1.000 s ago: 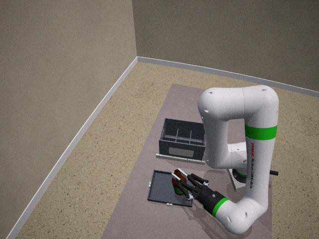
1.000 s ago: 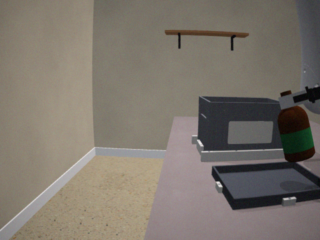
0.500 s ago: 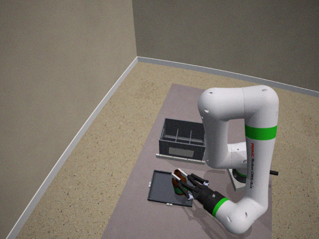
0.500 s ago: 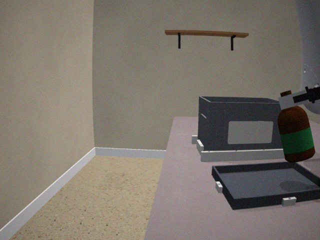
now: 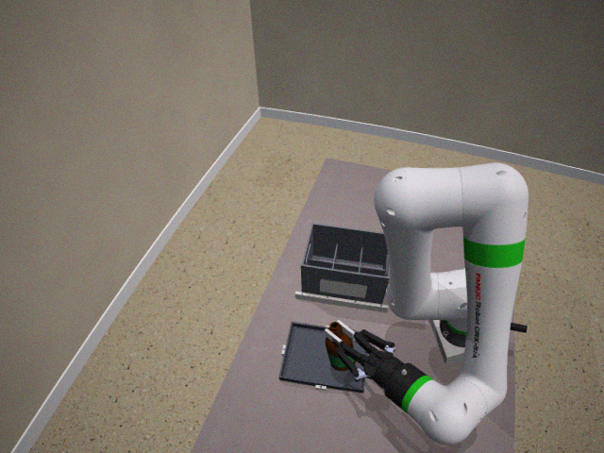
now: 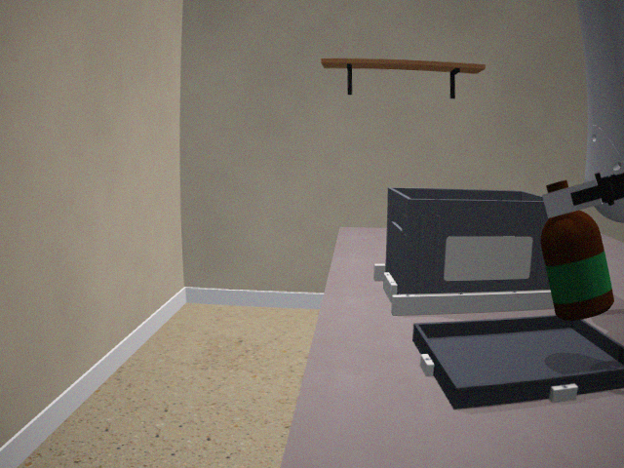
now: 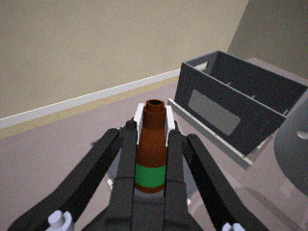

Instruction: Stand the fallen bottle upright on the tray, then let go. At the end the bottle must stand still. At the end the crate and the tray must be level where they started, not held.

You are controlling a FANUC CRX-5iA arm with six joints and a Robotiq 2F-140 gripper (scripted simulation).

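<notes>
One bottle [image 5: 335, 347] [image 6: 576, 261] [image 7: 151, 149] leans above the tray [image 5: 311, 382] [image 6: 455, 398], neck clamped in the end effector [image 5: 340, 329] [image 6: 557, 202] [image 7: 154, 112]; it needs straightening, then lowering.

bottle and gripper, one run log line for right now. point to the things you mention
bottle [image 5: 340, 361] [image 6: 578, 278] [image 7: 150, 176]: tilted, above tray [image 5: 307, 358] [image 6: 484, 360] | fingers [image 5: 333, 334] [image 6: 558, 202]: shut on neck | crate [image 5: 343, 287] [image 6: 420, 242] [image 7: 212, 108]: level | release: pending

— Where does the crate [image 5: 343, 287] [image 6: 463, 221] [image 7: 212, 113] sit?
— On the table [image 5: 263, 390] [image 6: 352, 403] [image 7: 48, 168], behind the tray [image 5: 311, 385] [image 6: 503, 395] in the exterior view, right of centre.
— And the bottle [image 6: 576, 266] [image 7: 151, 154]?
— Above the tray, at the frame's right, between the gripper's [image 5: 340, 329] [image 6: 558, 203] [image 7: 154, 120] fingers.
</notes>
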